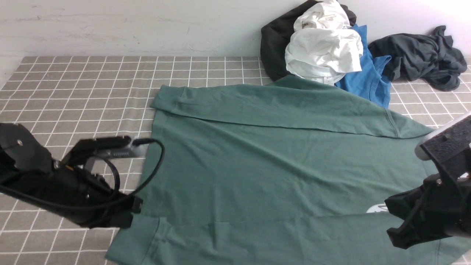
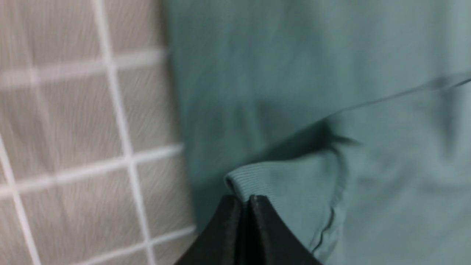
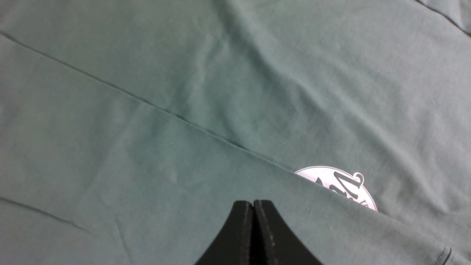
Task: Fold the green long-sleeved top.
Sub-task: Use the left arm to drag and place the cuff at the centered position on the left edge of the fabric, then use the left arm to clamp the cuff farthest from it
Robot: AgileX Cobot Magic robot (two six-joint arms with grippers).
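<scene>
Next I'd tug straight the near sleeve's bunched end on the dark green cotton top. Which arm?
Left, I'd say. Its black tool is right at that sleeve end; the right arm's black tool is well across the top, by the white oval logo.

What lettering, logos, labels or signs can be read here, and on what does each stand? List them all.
"N": the one letter I can make out on the white logo of the green top; the rest is partly covered, unreadable.
White garment's tag: too small to read.
</scene>
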